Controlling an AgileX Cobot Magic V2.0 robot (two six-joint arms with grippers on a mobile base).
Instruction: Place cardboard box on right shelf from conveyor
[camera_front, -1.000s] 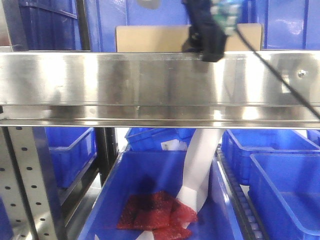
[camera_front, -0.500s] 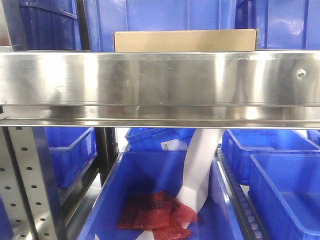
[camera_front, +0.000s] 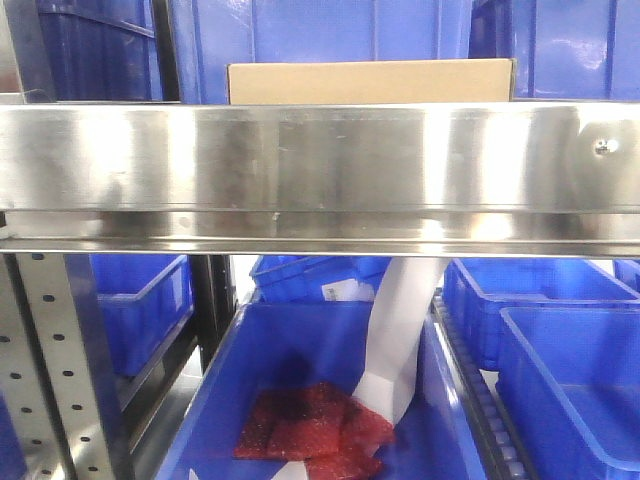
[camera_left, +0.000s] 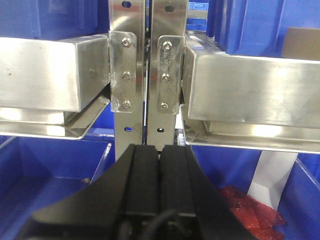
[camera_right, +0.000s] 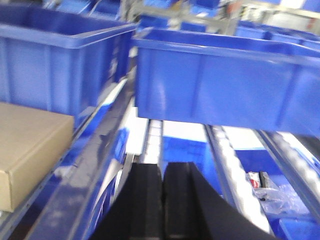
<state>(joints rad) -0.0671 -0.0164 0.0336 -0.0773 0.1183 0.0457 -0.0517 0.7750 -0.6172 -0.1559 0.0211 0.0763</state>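
Blue bins (camera_front: 330, 25) fill the background behind the right shelf (camera_front: 320, 165), on whose top the cardboard box (camera_front: 370, 82) is seen resting in the front view, no arm near. Only the wrist views show the grippers: left gripper (camera_left: 160, 162) and right gripper (camera_right: 162, 180), both pressed together, empty; the box lies left of the right one.

Front cam: fixed, level w/ the right shelf (camera_front: 320, 170), facing it square-on and close; front rail fills mid-frame, cardboard box (camera_front: 370, 81) top edge just above it, blue bins (camera_front: 300, 380) below.

Left wrist cam: looks fwd over left gripper (camera_left: 160, 165), near the steel uprights (camera_left: 145, 65); shares rail, box corner and red bags (camera_left: 250, 210) w/ front cam.

Right wrist cam: over right gripper (camera_right: 162, 190), higher, angled along shelf, blurred; shares box w/ front cam.
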